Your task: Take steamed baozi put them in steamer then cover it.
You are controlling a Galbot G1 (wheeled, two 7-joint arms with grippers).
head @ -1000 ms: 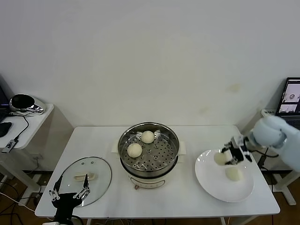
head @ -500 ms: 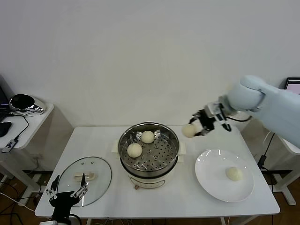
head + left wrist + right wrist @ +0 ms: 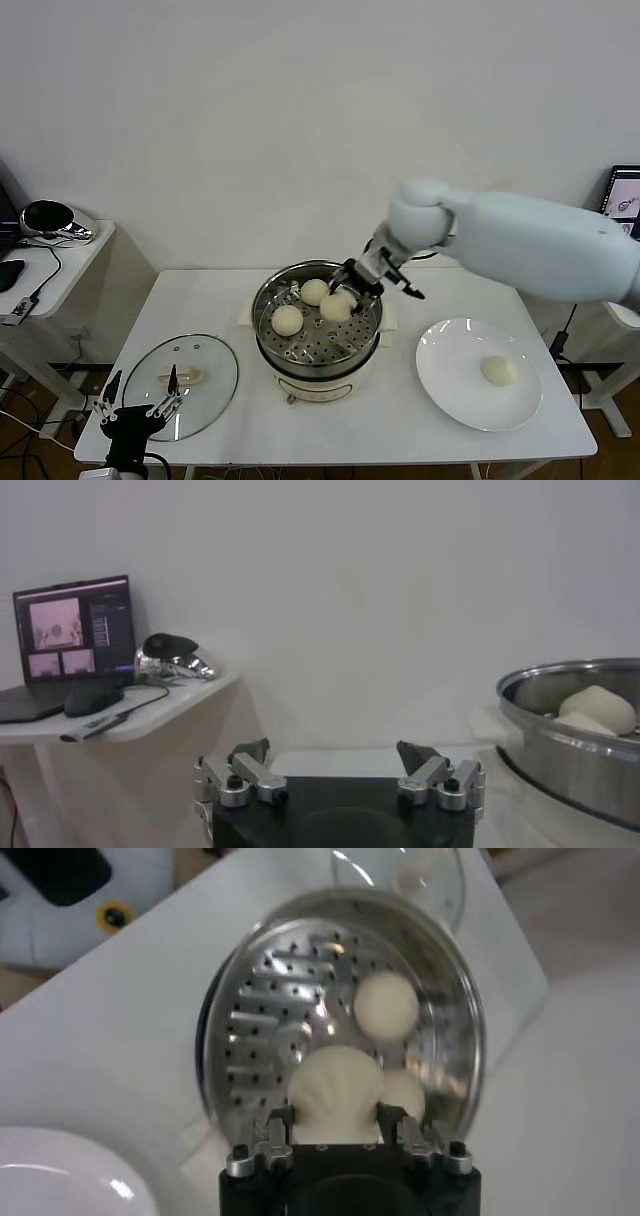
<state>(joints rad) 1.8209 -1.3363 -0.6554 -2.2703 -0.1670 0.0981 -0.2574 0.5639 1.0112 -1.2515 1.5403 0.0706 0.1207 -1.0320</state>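
Observation:
The steamer point(image 3: 318, 345) stands mid-table, its perforated tray point(image 3: 270, 1018) holding two baozi point(image 3: 315, 291) point(image 3: 287, 319). My right gripper point(image 3: 340, 298) reaches over the pot from the right, shut on a third baozi point(image 3: 335, 307) low over the tray. In the right wrist view that baozi point(image 3: 335, 1093) sits between my fingers point(image 3: 278, 1123), beside the other two point(image 3: 386, 1008) point(image 3: 408, 1093). One more baozi point(image 3: 499, 371) lies on the white plate point(image 3: 450, 385). The cover point(image 3: 185, 373) lies flat at the front left. My left gripper point(image 3: 135, 412) point(image 3: 335, 760) hangs open by the lid's near edge.
A side table point(image 3: 60, 262) with a headset and mouse stands to the left. A laptop point(image 3: 625, 205) sits off the table's right edge. In the left wrist view the steamer point(image 3: 570, 750) shows from the side, a baozi point(image 3: 598, 708) above its rim.
My right gripper lifted a baozi off the plate, carried it left over the table and lowered it into the steamer. The left gripper shifted slightly left.

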